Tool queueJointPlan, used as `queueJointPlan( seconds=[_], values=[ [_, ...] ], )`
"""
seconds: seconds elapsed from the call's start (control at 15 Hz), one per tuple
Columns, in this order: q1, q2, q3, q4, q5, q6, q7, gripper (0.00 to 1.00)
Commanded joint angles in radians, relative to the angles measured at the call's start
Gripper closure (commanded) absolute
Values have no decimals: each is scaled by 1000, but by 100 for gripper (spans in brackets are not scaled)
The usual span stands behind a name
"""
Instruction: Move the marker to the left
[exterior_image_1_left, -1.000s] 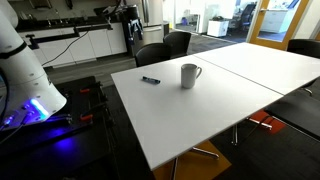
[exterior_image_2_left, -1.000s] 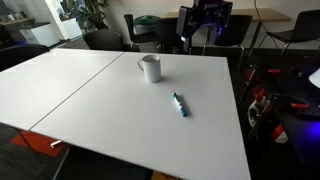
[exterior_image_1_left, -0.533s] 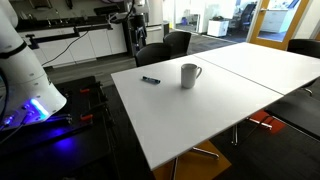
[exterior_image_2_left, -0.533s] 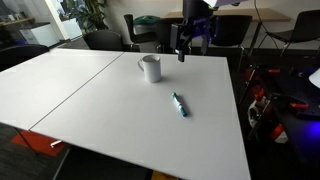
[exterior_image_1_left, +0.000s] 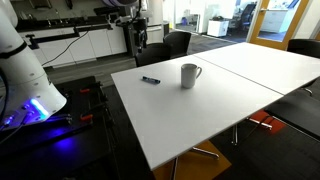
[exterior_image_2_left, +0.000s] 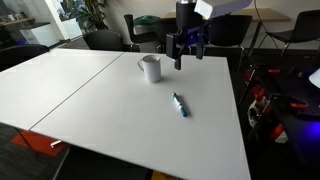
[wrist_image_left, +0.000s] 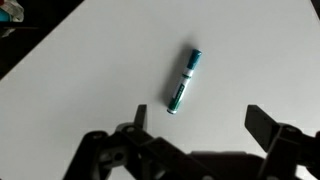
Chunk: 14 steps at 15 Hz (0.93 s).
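The jaws stand wide apart and hold nothing, hanging well above the table (exterior_image_2_left: 95, 105) near its edge. In the wrist view the teal-and-dark marker (wrist_image_left: 184, 80) lies flat ahead of them, bare white tabletop on every side and the table's dark edge at upper left. In an exterior view the marker (exterior_image_2_left: 179, 104) lies near the white mug (exterior_image_2_left: 151, 68), apparently not touching it.
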Motion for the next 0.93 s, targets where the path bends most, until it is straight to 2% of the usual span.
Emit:
queueJointPlan(
  seconds=[0.0,0.6,0.87],
  values=[
    [26,0,-29,2,11,-3,2,0],
    [34,166,-71,66,66,33,15,0],
    [37,260,-82,114,120,94,-5,0]
  ],
)
